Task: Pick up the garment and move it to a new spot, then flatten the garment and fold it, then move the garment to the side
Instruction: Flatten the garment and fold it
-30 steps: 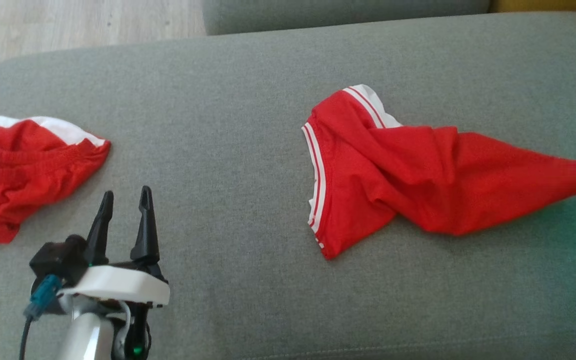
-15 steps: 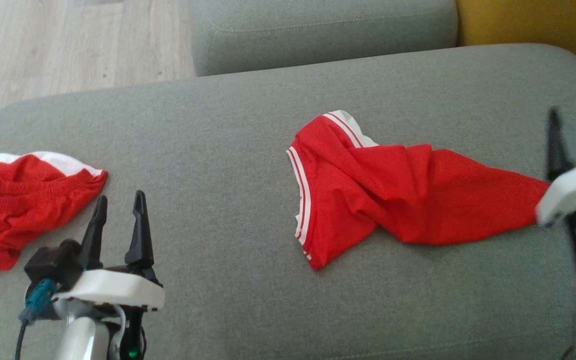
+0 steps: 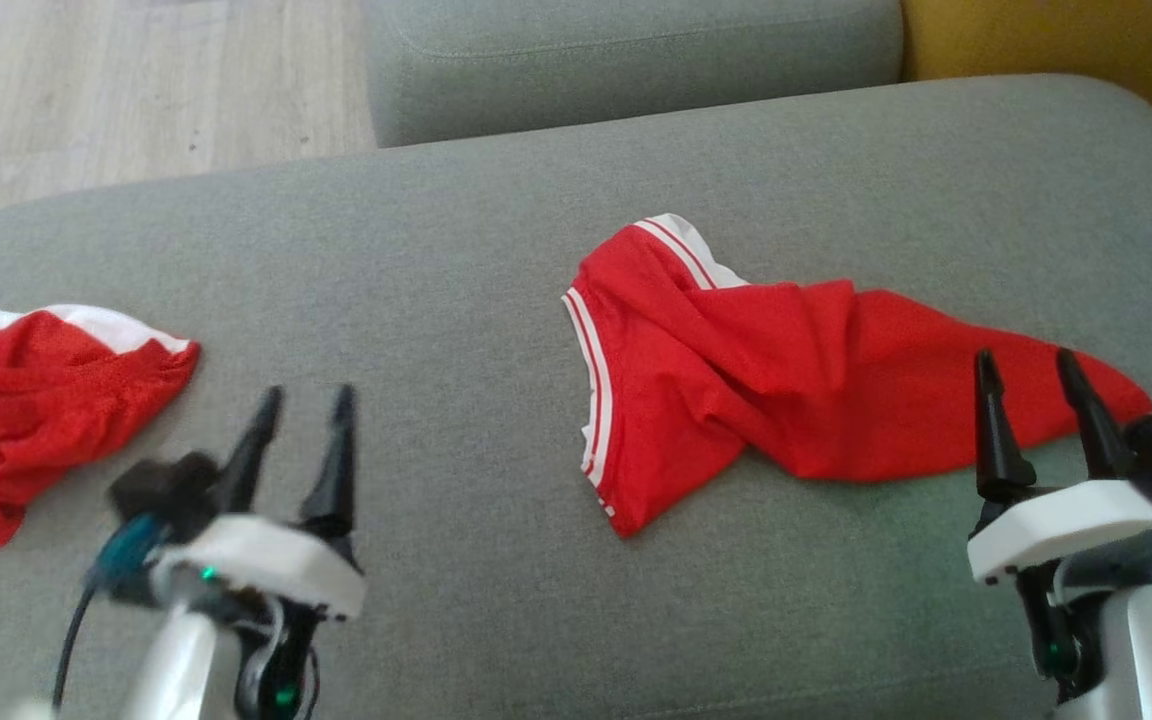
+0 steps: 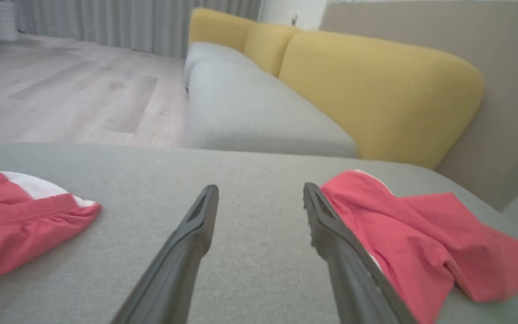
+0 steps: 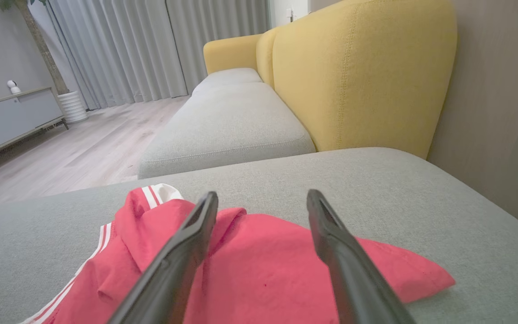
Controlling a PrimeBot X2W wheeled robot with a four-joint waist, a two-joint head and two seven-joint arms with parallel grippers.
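The right gripper [image 3: 1024, 356] has released the end of the red garment [image 3: 786, 390], now lying slack on the sofa [image 3: 436, 250], and drawn back, jaws apart.

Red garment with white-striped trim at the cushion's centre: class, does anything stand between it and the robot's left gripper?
Nothing visible does. Bare grey fabric cushion lies between the left gripper and the red garment with white-striped trim; a second red garment lies on the gripper's other side.

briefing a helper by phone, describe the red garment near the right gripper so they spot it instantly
On the wide grey cushion, the red garment lies right of the middle, its pointed end by the open right gripper. Thin white double stripes edge it; the other garment, at the cushion's left edge, has one broad white band.
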